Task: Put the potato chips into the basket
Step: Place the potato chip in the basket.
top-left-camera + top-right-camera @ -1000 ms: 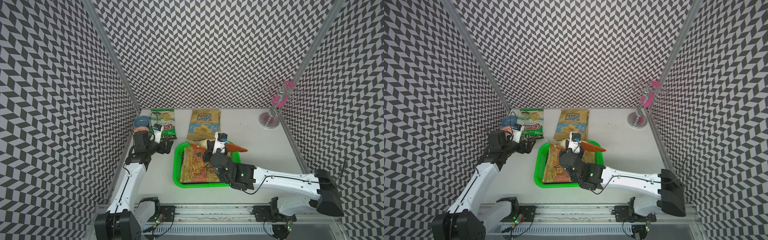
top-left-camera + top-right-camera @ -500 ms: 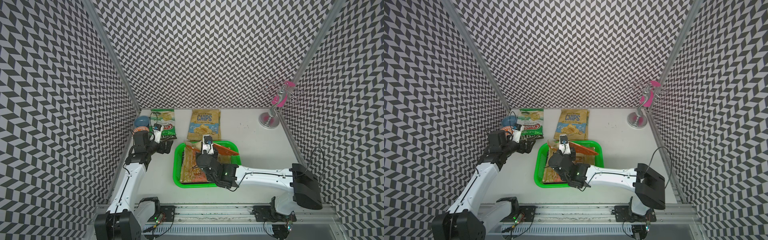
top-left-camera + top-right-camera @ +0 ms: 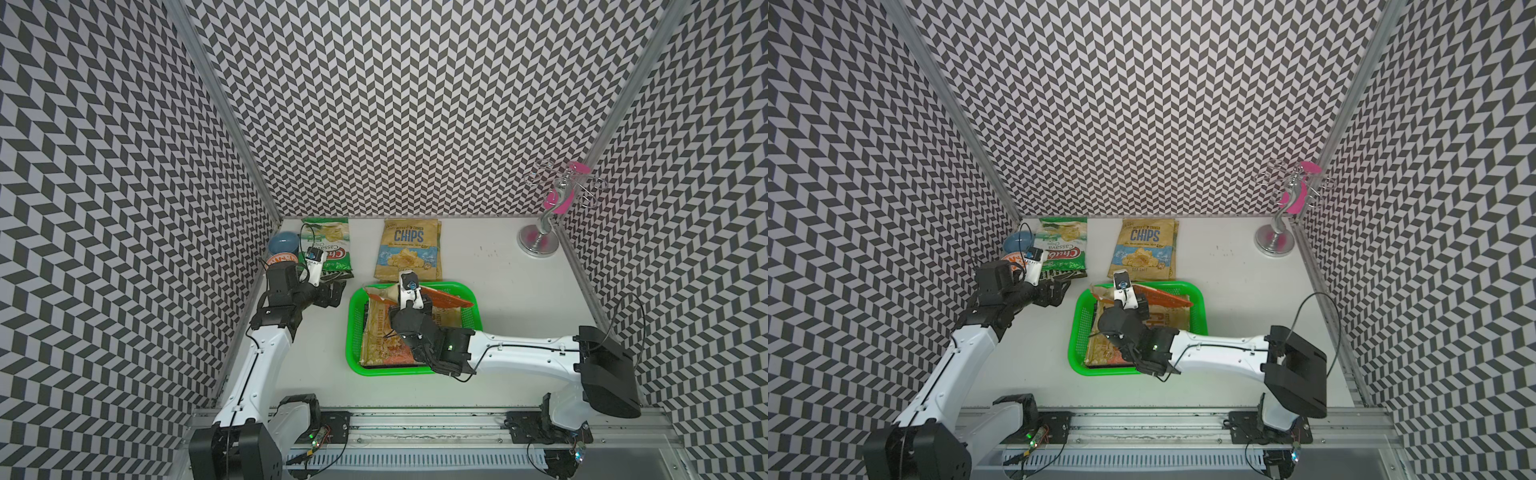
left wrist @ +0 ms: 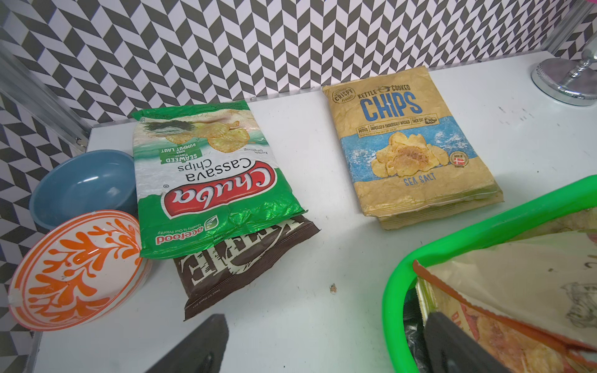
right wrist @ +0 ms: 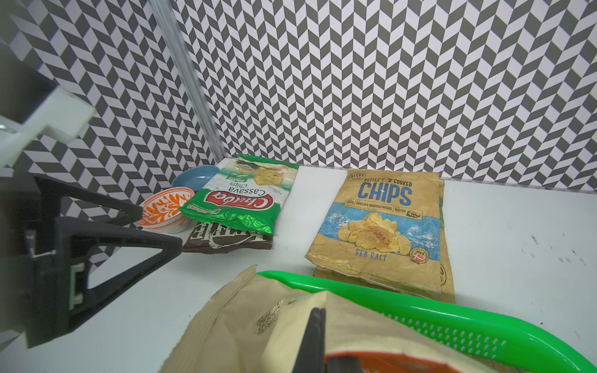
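R claw: my right claw [image 5: 318,323] is clamped shut on the beige-orange bag [image 3: 449,297], pinching it approx mid-bag.

Held bag: it's stretched across the far end of the basket [image 3: 351,336]. The beige end pokes out over the far corner rim on my left side and the orange end sits inside the rim. Can't tell if it's touching the bags under it.

L claw: my left claw [image 3: 336,291] is spread wide w/ nothing in it. It's well above the bench [image 3: 519,299], btw the basket and the brown Kettle bag [image 4: 239,258].

Basket: green, mid-bench. There's a tan bag [image 3: 380,336] lying flat inside w/ more stuff under it, can't count em tbh.

Outside the basket: the Chuba bag [image 4: 206,174] is by the back wall on my left. It lies on top of the Kettle bag, which sticks out from under its near edge. The CHIPS bags [image 4: 407,145], at least 2 stacked, lie flat just behind the basket.

Other stuff: a blue bowl [image 4: 84,184] and an orange-pattern bowl [image 4: 71,268] are in the back-left corner, right up against the Chuba bag. A silver stand [image 3: 540,243] w/ pink bits is in the back-right corner, well apart from everything.
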### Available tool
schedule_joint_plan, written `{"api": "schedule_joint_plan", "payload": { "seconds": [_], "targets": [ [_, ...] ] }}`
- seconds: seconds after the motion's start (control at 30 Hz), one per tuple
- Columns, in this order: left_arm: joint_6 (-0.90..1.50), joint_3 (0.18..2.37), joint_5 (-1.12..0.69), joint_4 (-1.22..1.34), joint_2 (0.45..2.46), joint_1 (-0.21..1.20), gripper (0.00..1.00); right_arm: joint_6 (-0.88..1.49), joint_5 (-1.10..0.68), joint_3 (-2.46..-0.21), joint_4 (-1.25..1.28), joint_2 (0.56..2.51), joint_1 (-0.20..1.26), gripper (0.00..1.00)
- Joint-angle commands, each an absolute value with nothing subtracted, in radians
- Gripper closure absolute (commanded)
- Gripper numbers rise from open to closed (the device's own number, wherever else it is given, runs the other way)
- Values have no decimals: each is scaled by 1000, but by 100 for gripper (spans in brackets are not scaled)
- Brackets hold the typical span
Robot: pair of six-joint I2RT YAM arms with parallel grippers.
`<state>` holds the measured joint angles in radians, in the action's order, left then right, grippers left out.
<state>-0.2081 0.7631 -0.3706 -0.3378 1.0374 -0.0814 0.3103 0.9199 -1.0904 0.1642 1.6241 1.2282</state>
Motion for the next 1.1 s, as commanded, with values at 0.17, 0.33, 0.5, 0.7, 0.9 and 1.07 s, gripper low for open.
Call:
{"api": "schedule_joint_plan", "payload": {
  "seconds": [0.17, 0.33, 0.5, 0.7, 0.9, 1.07],
  "targets": [
    [-202, 765, -369, -324, 1014, -88, 1, 112, 929, -1107, 270, 1636, 1212, 100],
    [-202, 766, -367, -323, 1014, -89, 1, 81, 915, -1112, 269, 1639, 1209, 100],
    [-202, 766, -364, -322, 1013, -89, 1, 142, 843, -1131, 180, 1652, 1211, 100],
    [-201, 766, -364, -322, 1017, -90, 1, 235, 734, -1141, 62, 1618, 1211, 66],
    [-201, 766, -367, -322, 1018, -90, 1, 243, 706, -1173, -68, 1531, 1212, 52],
    [-201, 767, -369, -322, 1019, -88, 1, 184, 355, -1155, -98, 1395, 1208, 31]
  ]
}}
